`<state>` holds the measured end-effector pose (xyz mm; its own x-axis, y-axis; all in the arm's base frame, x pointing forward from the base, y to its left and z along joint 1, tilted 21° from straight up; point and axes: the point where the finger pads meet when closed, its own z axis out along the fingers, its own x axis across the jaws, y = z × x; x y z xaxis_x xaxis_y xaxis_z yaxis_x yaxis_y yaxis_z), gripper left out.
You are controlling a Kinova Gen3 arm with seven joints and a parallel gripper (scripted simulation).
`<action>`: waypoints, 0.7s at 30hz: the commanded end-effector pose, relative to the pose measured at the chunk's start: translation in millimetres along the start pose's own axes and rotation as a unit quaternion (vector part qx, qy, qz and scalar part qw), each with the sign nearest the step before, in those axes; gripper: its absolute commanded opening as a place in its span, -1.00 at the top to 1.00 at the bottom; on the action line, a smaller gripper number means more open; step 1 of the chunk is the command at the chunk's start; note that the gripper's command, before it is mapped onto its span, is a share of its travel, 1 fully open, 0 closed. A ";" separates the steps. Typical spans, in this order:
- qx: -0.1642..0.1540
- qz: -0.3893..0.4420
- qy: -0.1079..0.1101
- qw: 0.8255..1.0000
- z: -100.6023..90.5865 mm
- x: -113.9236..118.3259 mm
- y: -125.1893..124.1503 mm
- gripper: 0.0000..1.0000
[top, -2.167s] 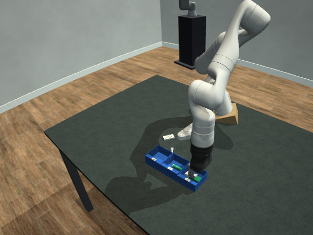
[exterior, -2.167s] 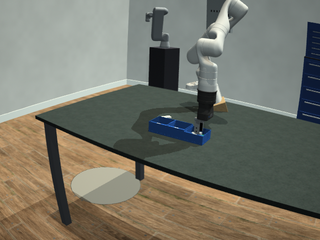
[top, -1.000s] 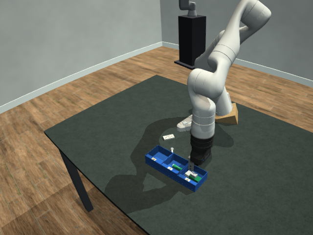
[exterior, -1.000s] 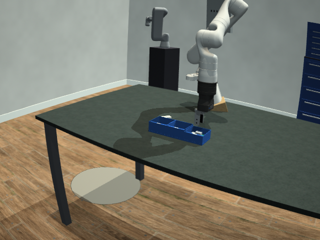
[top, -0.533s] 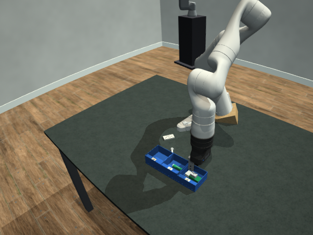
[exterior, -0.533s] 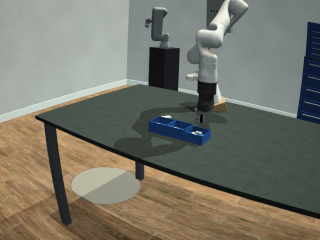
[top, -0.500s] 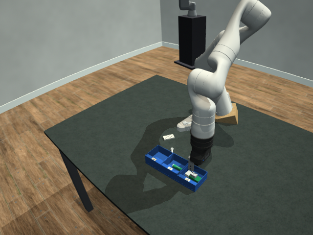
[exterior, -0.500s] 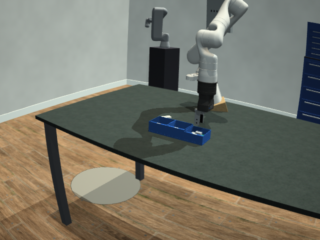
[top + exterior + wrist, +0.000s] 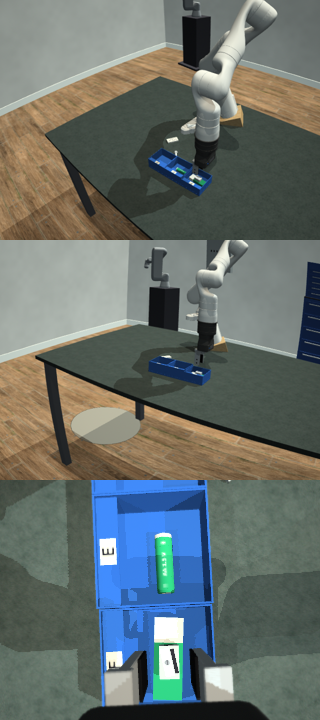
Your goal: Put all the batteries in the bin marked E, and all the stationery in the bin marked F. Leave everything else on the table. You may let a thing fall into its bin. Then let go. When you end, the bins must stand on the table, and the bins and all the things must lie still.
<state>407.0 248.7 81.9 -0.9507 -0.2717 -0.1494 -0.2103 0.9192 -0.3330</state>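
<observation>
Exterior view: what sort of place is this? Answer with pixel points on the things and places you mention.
Probably a robotics lab or workshop: a white jointed robot arm (image 9: 231, 51) (image 9: 218, 263) at a dark table, another grey robot arm (image 9: 157, 264) on a black pedestal, and a blue metal drawer cabinet (image 9: 311, 314).

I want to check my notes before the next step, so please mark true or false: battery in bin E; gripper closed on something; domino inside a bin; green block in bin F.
1. The green battery lies in bin E. True.
2. The gripper is closed on something. False: it is open, holding nothing.
3. The domino is inside a bin. False: it lies on the table, outside the bins.
4. The green block is in bin F. True.
</observation>
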 end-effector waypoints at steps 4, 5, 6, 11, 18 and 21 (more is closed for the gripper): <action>-0.001 -0.001 -0.001 1.000 -2.0 -0.4 2.3 -0.24; 0.000 0.000 -0.001 1.000 -8.8 -0.4 1.9 -1.00; 0.000 0.000 -0.001 1.000 -8.8 -0.4 1.9 -1.00; 0.001 0.001 -0.001 1.000 -24.8 -0.2 1.7 -1.00; 0.001 0.001 -0.001 1.000 -52.8 -0.1 1.5 -1.00; 0.001 0.001 -0.001 1.000 -64.9 0.0 1.3 -1.00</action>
<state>396.2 260.4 129.1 -0.9526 -0.2655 -0.1487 -0.2034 0.9190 -0.3377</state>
